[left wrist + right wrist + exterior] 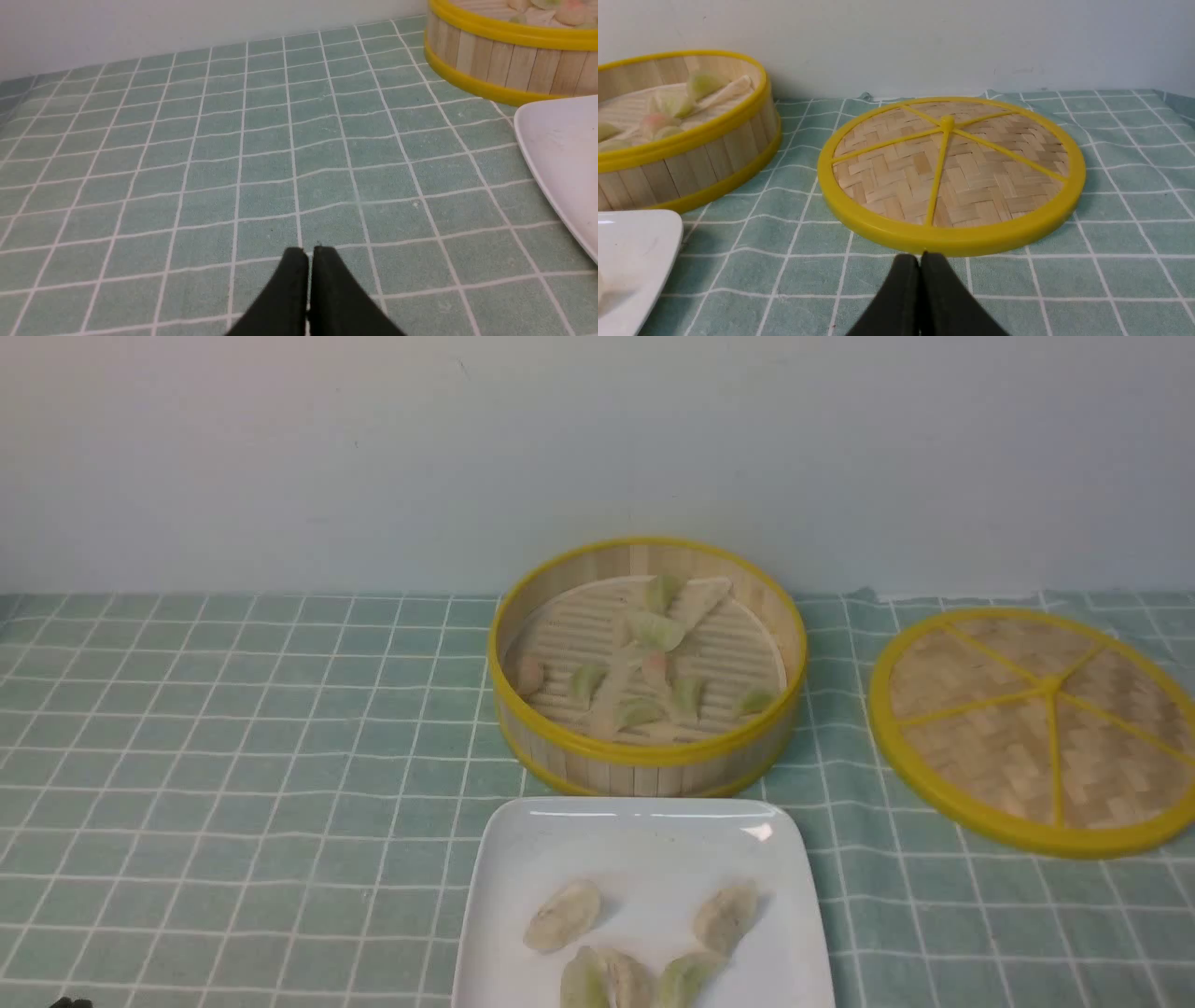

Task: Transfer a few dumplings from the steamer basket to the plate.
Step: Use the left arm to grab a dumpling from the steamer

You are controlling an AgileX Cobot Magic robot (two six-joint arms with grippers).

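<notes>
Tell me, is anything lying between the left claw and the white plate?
Nothing but bare green checked cloth lies between the closed left claw and the plate; the left wrist view shows it.

Our front camera sits between the arms, tilted down, and looks across the checked cloth (233, 756) to the pale wall (373, 457). It takes in the steamer basket (644, 770), the woven lid (1036, 728) and most of the plate (635, 831), cut by the lower edge. Our left wrist camera rides low and close over the cloth, behind the closed left gripper (308, 249), and shares part of the basket and a plate corner. Our right wrist camera, equally low behind the closed right gripper (920, 255), faces the lid and shares all three.
</notes>
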